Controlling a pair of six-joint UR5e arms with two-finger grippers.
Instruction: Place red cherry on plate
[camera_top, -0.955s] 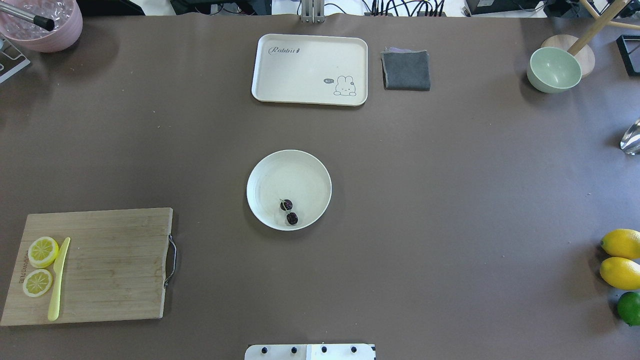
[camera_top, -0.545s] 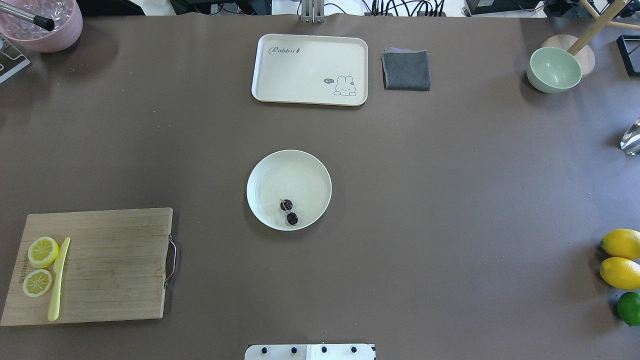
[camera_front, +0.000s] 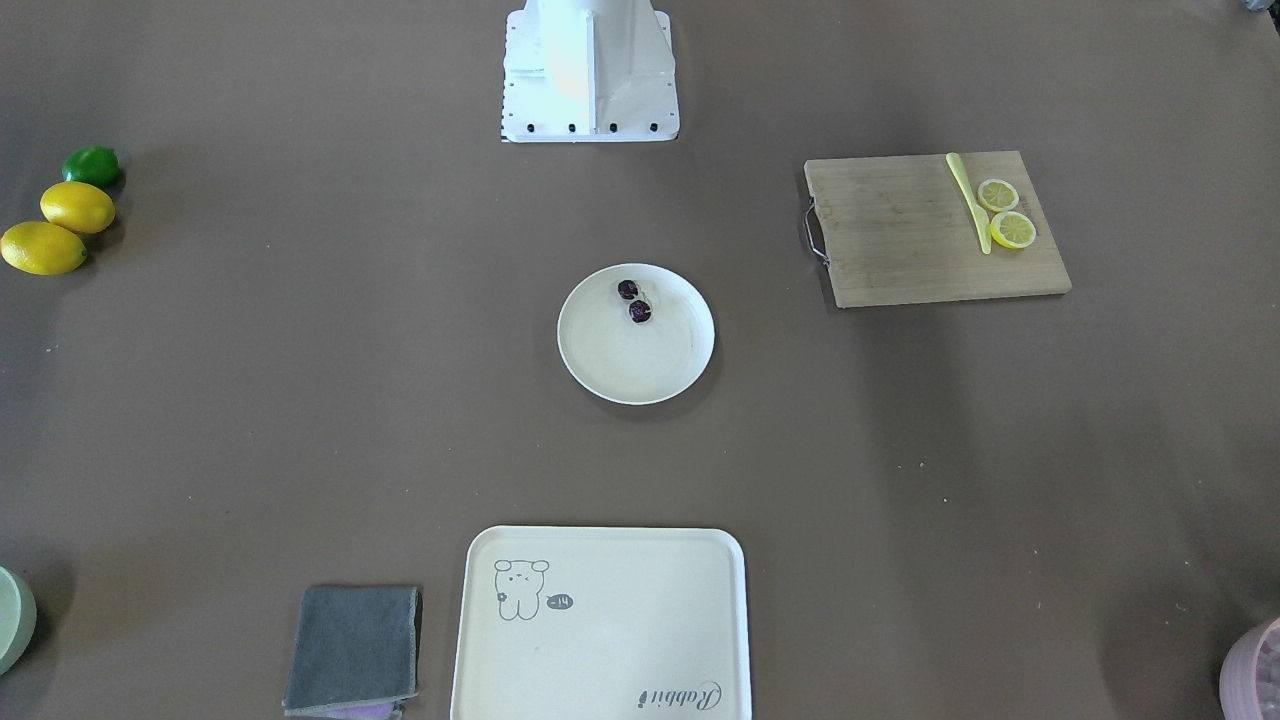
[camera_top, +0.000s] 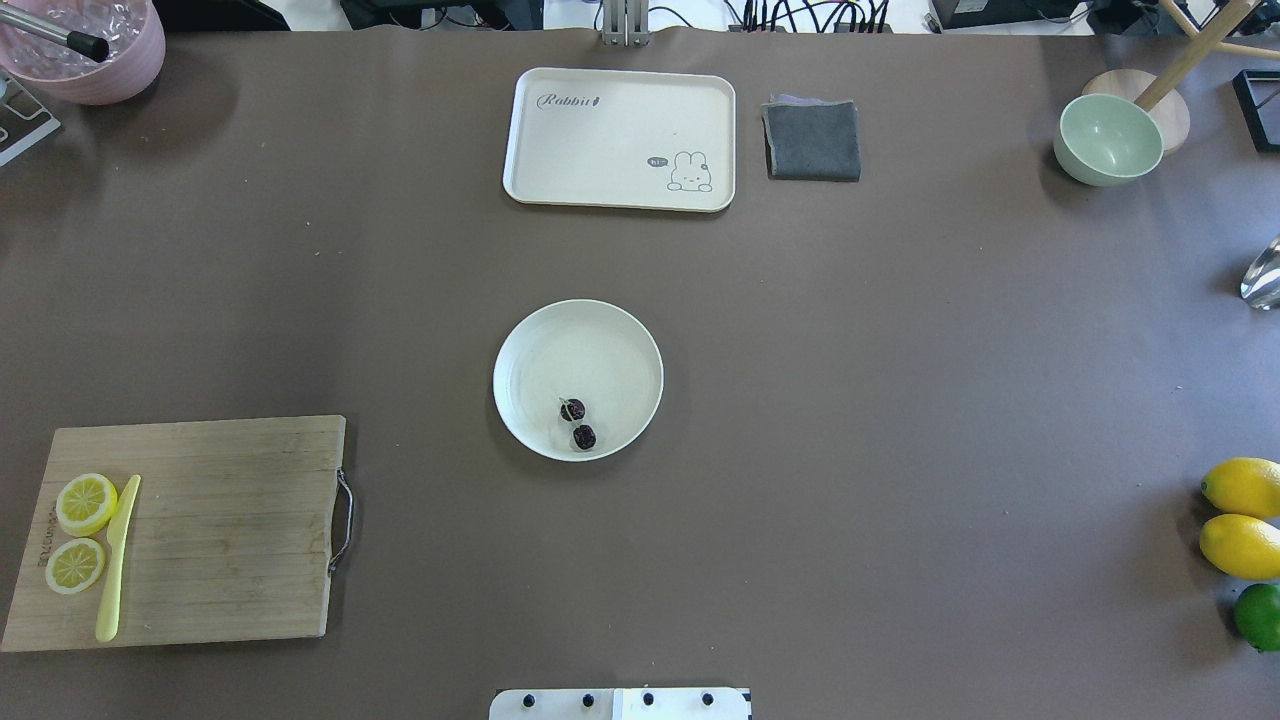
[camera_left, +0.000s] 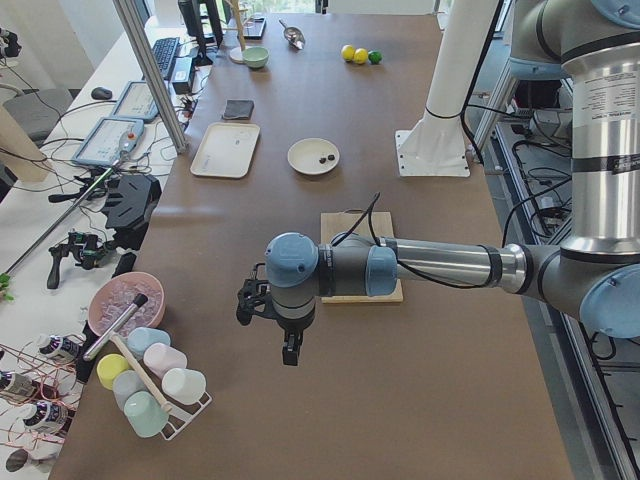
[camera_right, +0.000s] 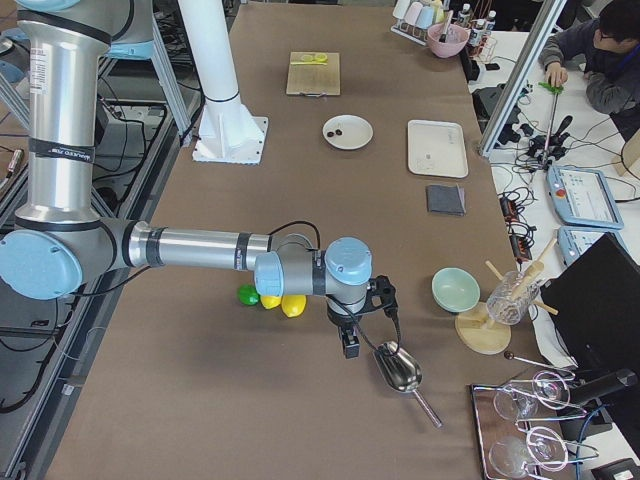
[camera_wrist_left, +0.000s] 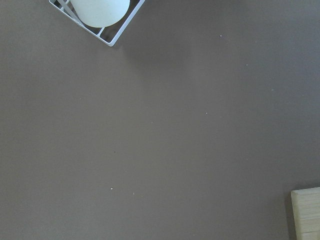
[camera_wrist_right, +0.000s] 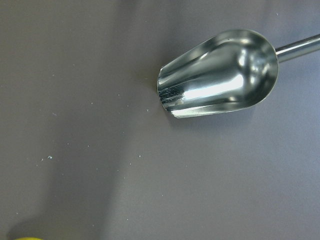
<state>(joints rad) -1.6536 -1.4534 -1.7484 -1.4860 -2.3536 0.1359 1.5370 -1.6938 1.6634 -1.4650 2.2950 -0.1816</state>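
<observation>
The red cherry (camera_top: 578, 424), a pair of tiny dark berries, lies inside the round cream plate (camera_top: 580, 345) near its rim on the robot's side; it also shows as the cherry (camera_front: 634, 300) on the plate (camera_front: 635, 370) from the front. Neither gripper is near it. The left gripper (camera_left: 291, 350) hangs over bare table beyond the cutting board at the table's left end. At the right end, the right gripper (camera_right: 350, 345) hangs beside a metal scoop (camera_wrist_right: 220, 75). Both show only in the side views, so I cannot tell whether they are open or shut.
A cream tray (camera_top: 620, 138) and a grey cloth (camera_top: 812, 140) lie at the far side. A cutting board (camera_top: 180, 530) holds lemon slices and a yellow knife. Two lemons (camera_top: 1242, 515) and a lime (camera_top: 1258, 615) sit at the right, with a green bowl (camera_top: 1108, 140) beyond them.
</observation>
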